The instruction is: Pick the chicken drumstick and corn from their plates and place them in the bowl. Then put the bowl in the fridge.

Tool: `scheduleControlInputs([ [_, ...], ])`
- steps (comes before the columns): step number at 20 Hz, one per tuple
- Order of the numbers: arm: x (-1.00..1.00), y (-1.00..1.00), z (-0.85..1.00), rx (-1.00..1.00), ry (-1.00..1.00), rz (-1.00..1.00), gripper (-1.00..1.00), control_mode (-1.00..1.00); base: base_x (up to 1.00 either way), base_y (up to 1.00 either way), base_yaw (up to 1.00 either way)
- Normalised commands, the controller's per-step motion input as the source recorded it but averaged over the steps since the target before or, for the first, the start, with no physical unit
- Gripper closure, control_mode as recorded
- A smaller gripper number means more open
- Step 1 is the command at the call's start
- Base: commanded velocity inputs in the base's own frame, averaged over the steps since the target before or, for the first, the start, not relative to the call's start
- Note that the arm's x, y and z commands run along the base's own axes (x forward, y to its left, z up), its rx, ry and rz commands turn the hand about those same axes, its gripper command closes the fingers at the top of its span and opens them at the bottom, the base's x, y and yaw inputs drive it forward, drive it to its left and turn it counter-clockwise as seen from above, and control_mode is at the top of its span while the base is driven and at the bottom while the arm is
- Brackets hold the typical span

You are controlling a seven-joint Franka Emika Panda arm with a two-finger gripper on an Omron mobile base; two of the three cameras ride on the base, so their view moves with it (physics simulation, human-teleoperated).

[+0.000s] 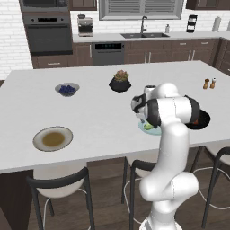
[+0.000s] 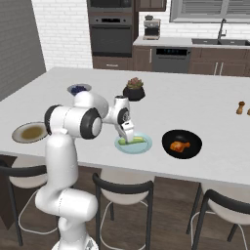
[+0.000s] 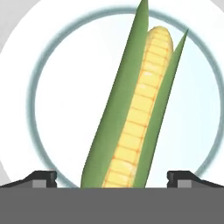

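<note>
The corn, a yellow cob in green husk, lies on the light blue plate. My gripper hangs low over it, open, with one fingertip on each side of the cob and no grip on it. From the right base view the gripper reaches down onto the blue plate, where the corn lies. The chicken drumstick rests inside the black bowl, just right of that plate. The grey-rimmed plate with a brownish centre sits bare at the left. The fridge is out of view.
A small grey bowl of blueberries and a potted plant stand farther back on the white island. Salt and pepper shakers are at the far right. Black stools line the near edge.
</note>
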Motion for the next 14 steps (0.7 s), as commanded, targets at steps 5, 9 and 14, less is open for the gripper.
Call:
scheduleControlInputs([
  [5, 0.11, -0.02, -0.19, 0.00, 0.00, 0.00, -1.00, -1.00, 0.00, 0.00, 0.00],
  [9, 0.00, 0.00, -0.21, 0.00, 0.00, 0.00, 1.00, -1.00, 0.00, 0.00, 0.00],
  [14, -0.04, -0.02, -0.06, 0.00, 0.00, 0.00, 1.00, -1.00, 0.00, 0.00, 0.00],
])
